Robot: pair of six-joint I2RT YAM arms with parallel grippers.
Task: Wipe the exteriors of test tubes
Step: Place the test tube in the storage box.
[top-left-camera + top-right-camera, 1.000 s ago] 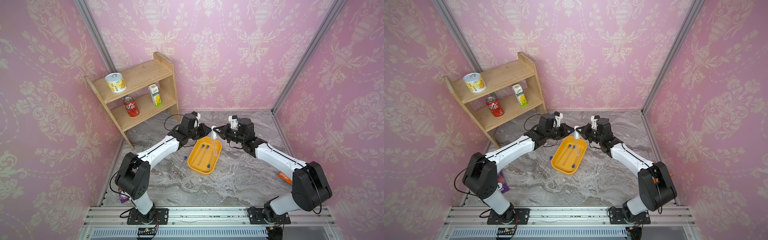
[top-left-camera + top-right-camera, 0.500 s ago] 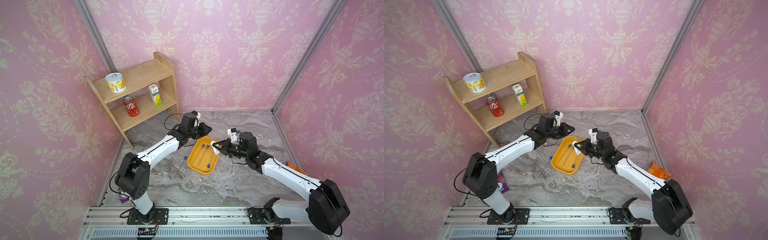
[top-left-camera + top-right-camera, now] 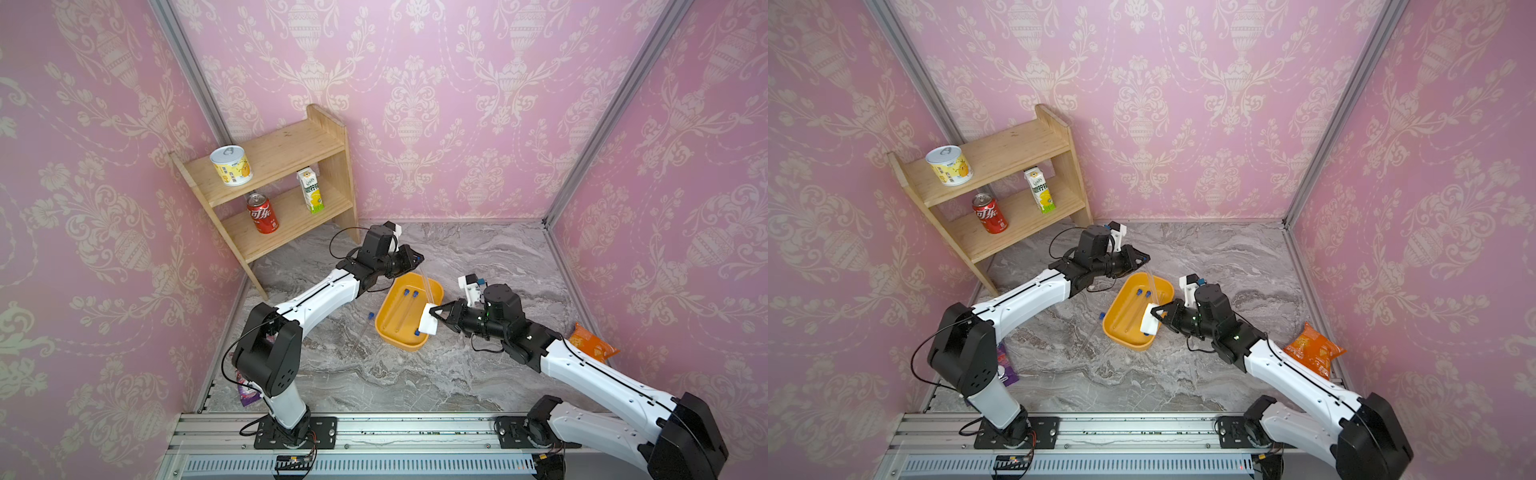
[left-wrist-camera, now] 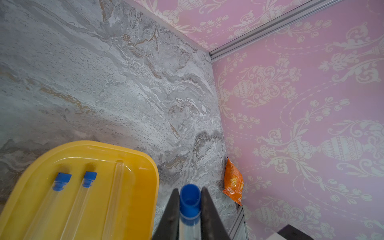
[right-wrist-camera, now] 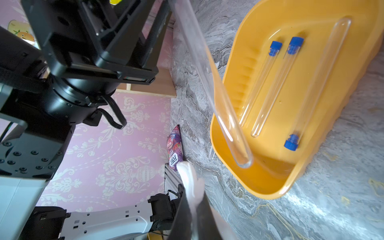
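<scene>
Our left gripper (image 4: 189, 192) pinches 1 test tube (image 5: 207, 79) by its blue cap (image 4: 190, 204), slanting over the yellow tray (image 5: 270, 191) where 3 test tubes (image 5: 276, 83) lie; our right gripper (image 3: 434, 316) is clenched on the white pad (image 3: 426, 326). We judge it light, stiff, slick, brittle: hold near the cap.

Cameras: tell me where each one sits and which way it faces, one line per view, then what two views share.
Top views: high above the base rail, looking down on the whole table; left arm and right arm show whole.
Left wrist: on the left arm, looking past its jaws toward the snack bag; jaws shut on a blue-capped tube.
Right wrist: on the right arm, facing the left arm; jaws clamp a white pad.
Shared: both wrist views show the yellow tray holding three tubes.
</scene>
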